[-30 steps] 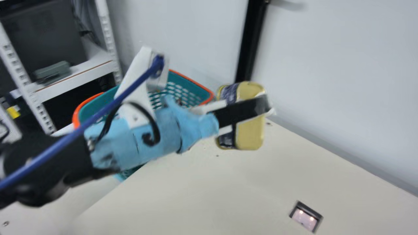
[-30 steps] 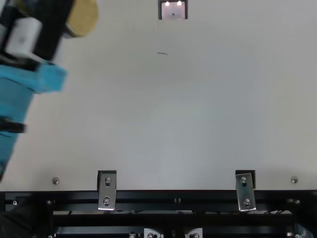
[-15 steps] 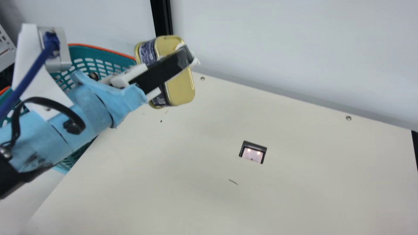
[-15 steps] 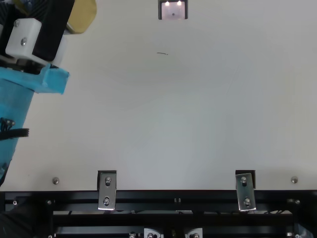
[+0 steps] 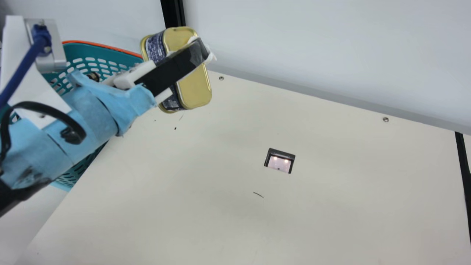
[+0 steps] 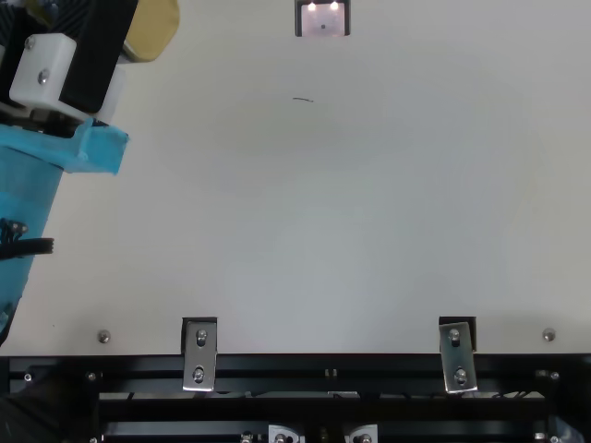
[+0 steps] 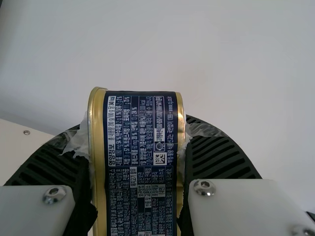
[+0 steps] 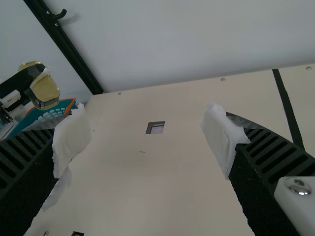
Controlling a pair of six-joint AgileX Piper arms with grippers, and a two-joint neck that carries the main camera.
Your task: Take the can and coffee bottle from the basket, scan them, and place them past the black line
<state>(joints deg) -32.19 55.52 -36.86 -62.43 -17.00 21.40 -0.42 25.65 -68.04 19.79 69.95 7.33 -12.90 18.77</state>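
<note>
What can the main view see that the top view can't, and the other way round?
The main view adds the teal plastic basket with an orange rim and the long black line on the cream table.

The top view adds flat silver metal brackets and long black rails.

Both share the gold metal can in the left gripper and the small dark-framed scanner window.
</note>
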